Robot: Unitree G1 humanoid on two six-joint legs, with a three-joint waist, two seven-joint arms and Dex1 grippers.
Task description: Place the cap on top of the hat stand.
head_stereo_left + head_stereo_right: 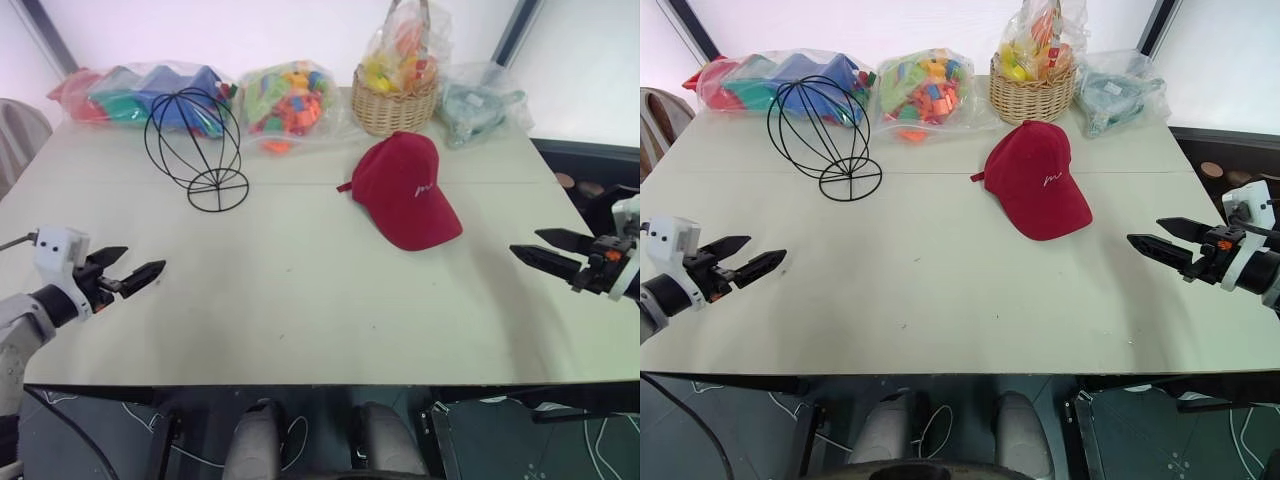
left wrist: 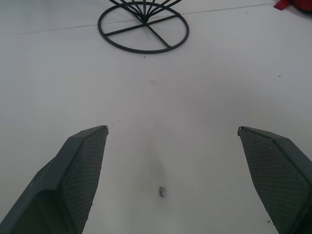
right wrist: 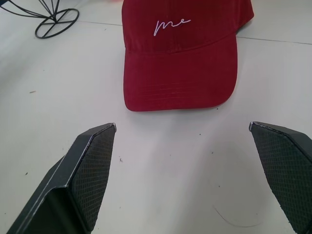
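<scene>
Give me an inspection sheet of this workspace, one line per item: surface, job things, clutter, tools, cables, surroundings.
Surface: pale table, a few small marks.
Job's things: dark red cap lies on the table, brim toward the robot; black wire hat stand upright to its left, bare.
Clutter: wicker basket of bagged toys and three clear bags along the far edge.
Tools: left tool open, holding nothing; right tool open, holding nothing, facing the cap.
Cables: white cables on the floor under the near edge.
Surroundings: chair back at far left.

Matt red cloth cap [image 1: 1040, 180], thin black wire hat stand [image 1: 195, 145], woven wicker basket [image 1: 394, 108], glossy clear plastic bags [image 1: 290, 100].
</scene>
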